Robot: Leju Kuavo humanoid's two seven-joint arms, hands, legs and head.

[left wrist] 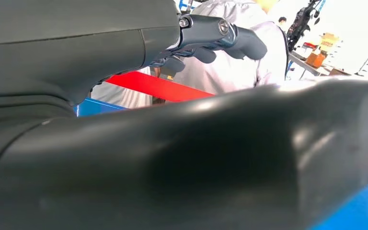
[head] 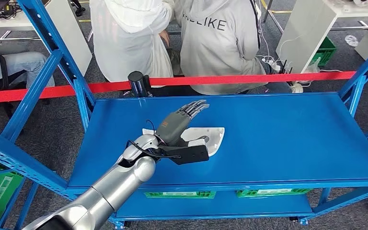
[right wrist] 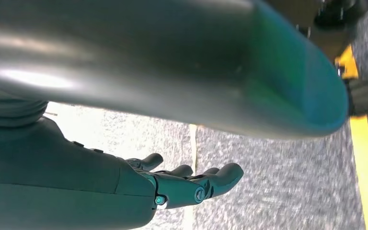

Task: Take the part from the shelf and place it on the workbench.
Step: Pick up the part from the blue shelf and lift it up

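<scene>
A flat white part (head: 212, 137) lies on the blue shelf board (head: 287, 139), a little left of its middle. My left hand (head: 179, 122) hovers right over the part's left half, its fingers stretched out and apart, pointing toward the far edge, and its thumb low by the part. It grips nothing that I can see. In the left wrist view the thick thumb (left wrist: 230, 158) fills the foreground and the fingers (left wrist: 211, 33) reach out straight. My right hand (right wrist: 172, 184) hangs over grey floor, with its fingers loosely spread and nothing in it.
Blue shelf uprights (head: 62, 62) stand at the left and right (head: 364, 72). A red tape (head: 249, 79) runs behind the shelf past a black post (head: 136, 82). Two people (head: 220, 43) sit just beyond it. Green crates (head: 179, 194) sit on the lower level.
</scene>
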